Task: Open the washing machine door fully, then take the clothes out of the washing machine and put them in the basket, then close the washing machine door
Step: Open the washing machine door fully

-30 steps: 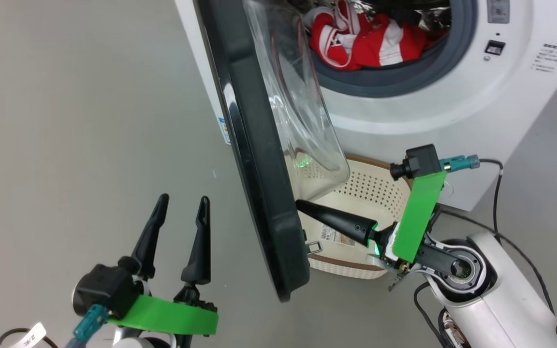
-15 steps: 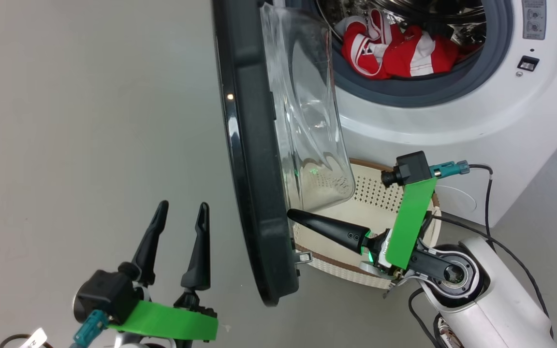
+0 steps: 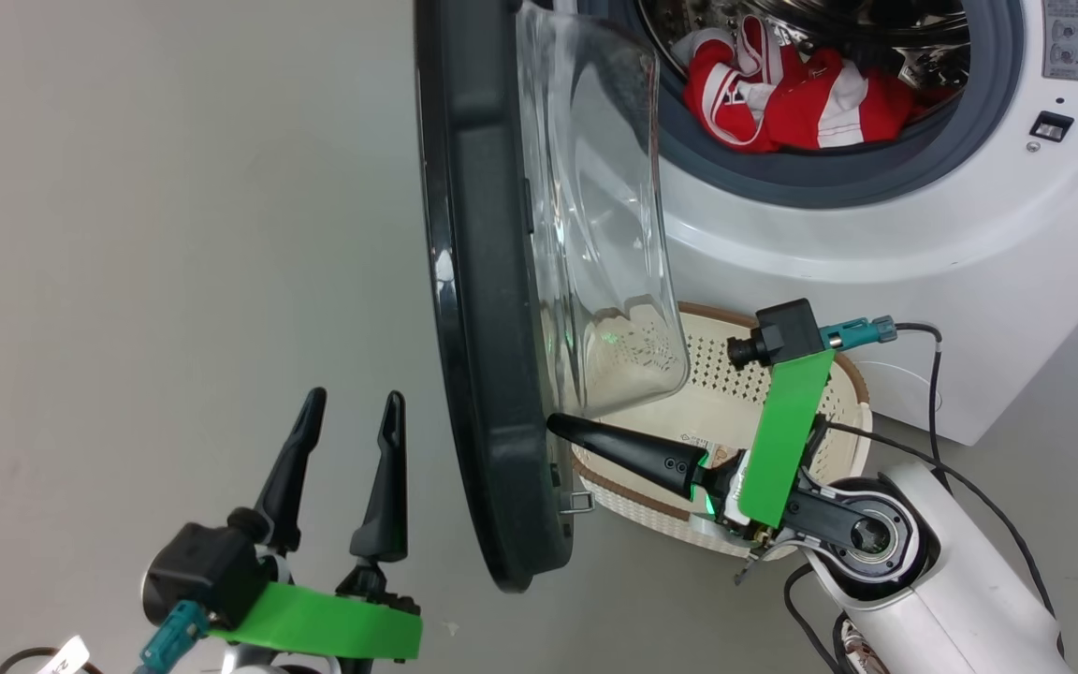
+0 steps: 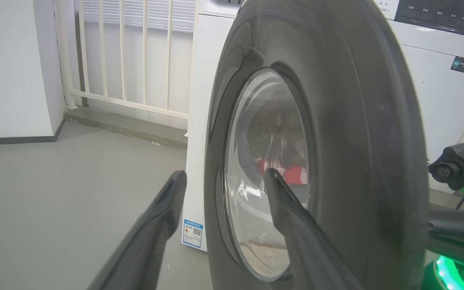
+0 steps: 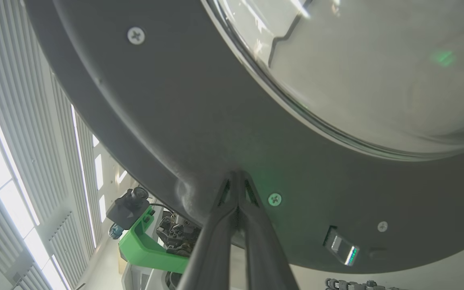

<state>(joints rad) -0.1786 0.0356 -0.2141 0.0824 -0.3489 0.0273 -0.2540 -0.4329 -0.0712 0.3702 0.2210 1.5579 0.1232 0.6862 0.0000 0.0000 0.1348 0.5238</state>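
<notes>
In the head view your left gripper sits at lower left with its fingers spread wide, holding nothing and well apart from the door. Your right gripper, at centre, has its fingers pressed together into one point. It grips nothing, and its tip rests against the door's inner rim low down, beside the glass bowl. The right arm reaches in from the lower right, forearm low, with the fingers lying across the basket. The basket stands on the floor in front of the machine, its left end hidden behind the door and the glass bowl. The door stands edge-on, swung out from the machine, with its top cut off by the frame. The clothes lie in the drum at upper right. In the left wrist view the spread fingers point at the door's outer face without touching it, and a blurred patch of red shows through the glass. In the right wrist view the closed fingers meet the door's dark inner face just below the glass bowl; you cannot tell whether they press or only touch. The left gripper's green mount shows at lower left, past the door's edge.
</notes>
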